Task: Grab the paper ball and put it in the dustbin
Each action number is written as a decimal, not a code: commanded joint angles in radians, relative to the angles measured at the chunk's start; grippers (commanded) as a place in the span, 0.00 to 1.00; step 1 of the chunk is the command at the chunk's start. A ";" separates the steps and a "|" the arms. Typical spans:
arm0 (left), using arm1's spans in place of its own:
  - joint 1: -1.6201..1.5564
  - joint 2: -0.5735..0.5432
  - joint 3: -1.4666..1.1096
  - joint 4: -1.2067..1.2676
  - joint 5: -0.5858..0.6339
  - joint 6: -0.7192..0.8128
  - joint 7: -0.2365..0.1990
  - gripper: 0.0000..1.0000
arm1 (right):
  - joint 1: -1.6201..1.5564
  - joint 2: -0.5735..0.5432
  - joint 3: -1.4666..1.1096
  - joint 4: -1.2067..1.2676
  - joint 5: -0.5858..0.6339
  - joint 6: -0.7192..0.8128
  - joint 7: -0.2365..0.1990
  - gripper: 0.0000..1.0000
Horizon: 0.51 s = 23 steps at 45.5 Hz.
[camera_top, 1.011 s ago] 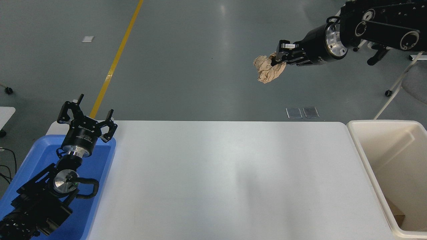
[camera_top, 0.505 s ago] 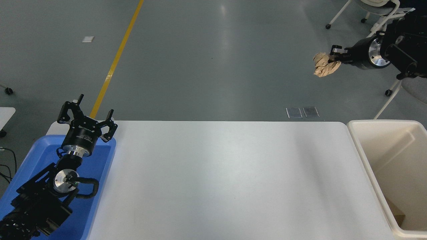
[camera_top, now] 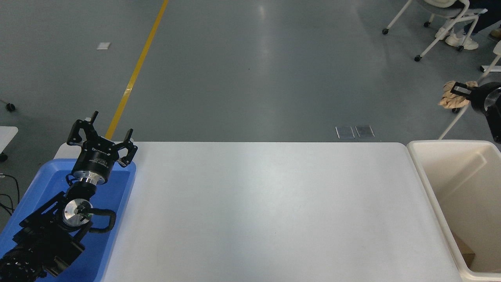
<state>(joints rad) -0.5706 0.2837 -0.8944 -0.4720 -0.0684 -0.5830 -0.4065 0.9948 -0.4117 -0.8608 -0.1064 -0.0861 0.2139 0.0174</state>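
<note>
fingers (camera_top: 461,90) seemingly pinch paper ball (camera_top: 450,98), arm cropped.

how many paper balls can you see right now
1. The paper ball is held in the right gripper at the picture's right edge, raised above the dustbin. Something brown lies at the dustbin's bottom corner, too hidden to identify.

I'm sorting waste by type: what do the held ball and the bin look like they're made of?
The paper ball in the right claw looks like tan kraft paper, matte and deeply creased. The dustbin looks like cream plastic: smooth walls, rounded moulded rim, faint sheen.
</note>
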 commanded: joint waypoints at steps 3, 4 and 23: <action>0.000 0.000 0.000 0.001 -0.001 0.000 0.000 0.99 | -0.229 -0.009 0.135 -0.056 0.089 -0.157 -0.074 0.00; 0.000 0.000 0.000 0.001 -0.001 0.000 0.000 0.99 | -0.248 -0.007 0.158 -0.056 0.089 -0.163 -0.074 0.00; 0.000 0.000 0.000 -0.001 0.001 0.000 0.000 0.99 | -0.458 0.085 0.419 -0.053 0.092 -0.292 -0.076 0.00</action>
<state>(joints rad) -0.5706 0.2838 -0.8944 -0.4716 -0.0687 -0.5829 -0.4065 0.6483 -0.3830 -0.5524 -0.1558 -0.0031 -0.0006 -0.0513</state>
